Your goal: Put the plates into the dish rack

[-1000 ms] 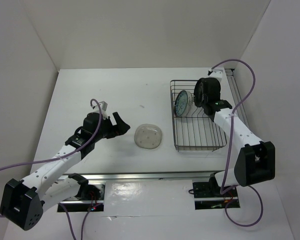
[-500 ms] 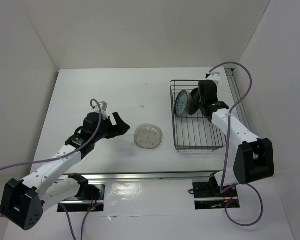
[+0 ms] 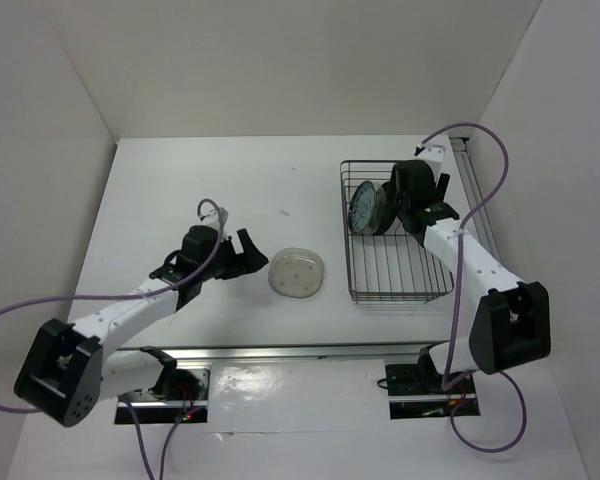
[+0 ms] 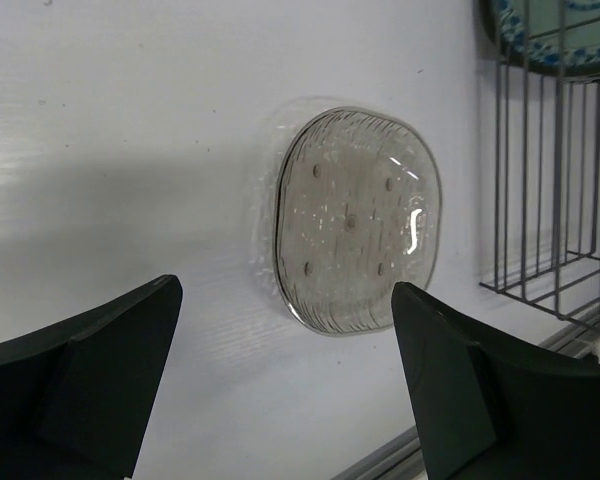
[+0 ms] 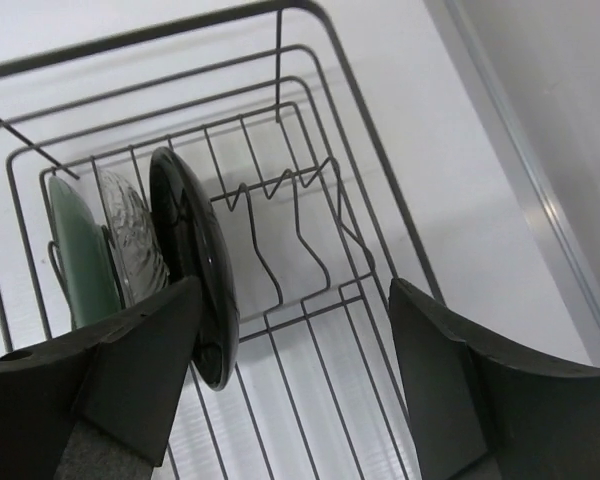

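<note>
Top external view gives you the flat white table [image 3: 180, 180], and on its right part stands the rectangular dark wire dish rack [image 3: 400, 268]. Three plates stand on edge at the far left end of this rack, close one behind the other. They are the round blue-green patterned plate [image 3: 363, 207], then the clear glass plate [image 5: 135, 240], then the glossy black plate [image 5: 195, 270]. The fourth one, the translucent grey-beige plate [image 3: 297, 272], lies flat on the table, to the left of the rack and apart from it.

Your right gripper [image 5: 292, 290] hangs above the rack with its fingers spread wide and nothing between them. The black plate is just beside its left finger, and you cannot tell from these views if they touch.

Your left gripper [image 3: 252, 250] is low over the table, just left of the grey-beige plate. It is also wide open and empty, and it faces this plate.
</note>
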